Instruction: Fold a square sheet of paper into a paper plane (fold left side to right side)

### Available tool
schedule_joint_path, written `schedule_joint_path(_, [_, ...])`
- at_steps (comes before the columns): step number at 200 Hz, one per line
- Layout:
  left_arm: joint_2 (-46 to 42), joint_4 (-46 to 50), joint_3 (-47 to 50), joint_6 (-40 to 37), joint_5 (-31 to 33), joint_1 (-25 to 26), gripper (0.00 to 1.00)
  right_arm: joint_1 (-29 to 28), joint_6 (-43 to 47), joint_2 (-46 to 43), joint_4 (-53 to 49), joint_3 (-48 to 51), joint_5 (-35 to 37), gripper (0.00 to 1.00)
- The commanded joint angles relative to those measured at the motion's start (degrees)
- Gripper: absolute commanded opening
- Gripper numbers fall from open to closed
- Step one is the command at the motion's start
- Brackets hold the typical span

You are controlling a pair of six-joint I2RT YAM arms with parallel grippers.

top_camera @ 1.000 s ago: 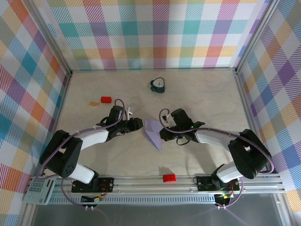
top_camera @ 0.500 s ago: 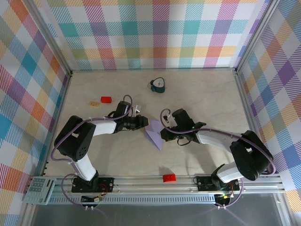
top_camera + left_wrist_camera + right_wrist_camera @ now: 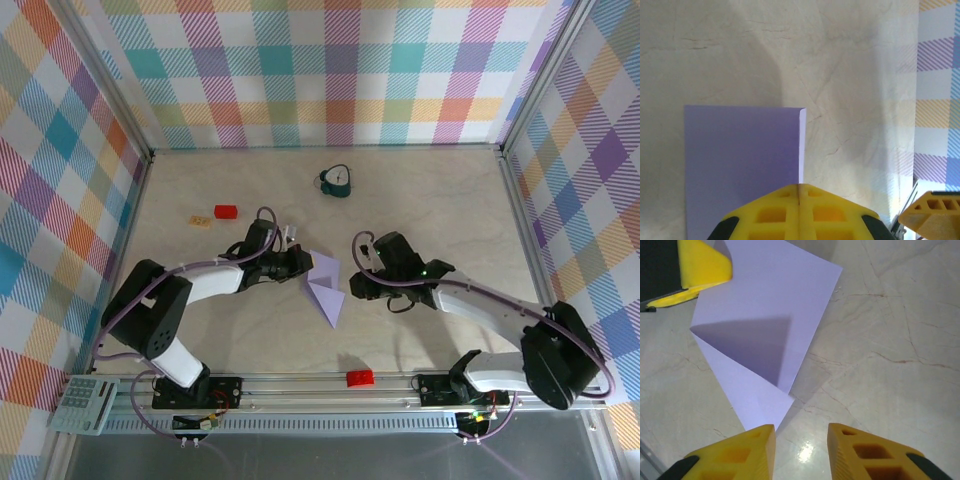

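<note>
Chequered walls [image 3: 340,70] enclose a pale marbled counter [image 3: 440,200]. Near its middle, between both arms, the paper plane [image 3: 327,287] is found creased into a pointed wedge, and further folds are judged outstanding. Its raised left edge is pinched by the closed left hand [image 3: 799,189]; the right hand [image 3: 801,435] is narrowly parted, empty, just short of a paper corner.

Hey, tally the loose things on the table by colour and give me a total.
Small red blocks: 2 (one sits at the near edge)
Pale lavender folded sheet of paper: 1
Dark teal clock-like object: 1
Small tan flat piece: 1
Total: 5
</note>
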State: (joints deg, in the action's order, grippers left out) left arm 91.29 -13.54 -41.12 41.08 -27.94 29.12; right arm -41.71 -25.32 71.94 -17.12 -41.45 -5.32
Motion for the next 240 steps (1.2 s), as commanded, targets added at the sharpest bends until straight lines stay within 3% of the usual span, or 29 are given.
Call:
schedule_joint_path(1, [-2.72, -0.53, 2.06, 4.88, 4.81, 1.23, 0.04, -6.32, -3.45, -1.72, -5.13, -1.74, 9.18, 0.36])
schedule_joint_path(42, [-3.22, -3.69, 3.34, 8.91, 7.20, 2.34, 0.03, -20.35, -7.50, 5.84, -7.53, -6.09, 24.71, 0.42])
schedule_joint_path(65, [-2.63, -5.82, 3.45, 11.08, 7.49, 3.02, 0.03, -23.76, -7.75, 13.29, -7.39, -9.51, 27.47, 0.48])
schedule_joint_path(181, [-1.99, -6.43, 3.25, 12.73, 7.91, 3.83, 0.02, -24.73, -3.23, 24.21, -6.09, -15.73, 31.95, 0.48])
schedule_joint_path(240, [-2.16, -5.49, 2.89, 12.10, 7.82, 3.83, 0.03, -24.73, -3.57, 26.01, -5.49, -16.25, 32.04, 0.37])
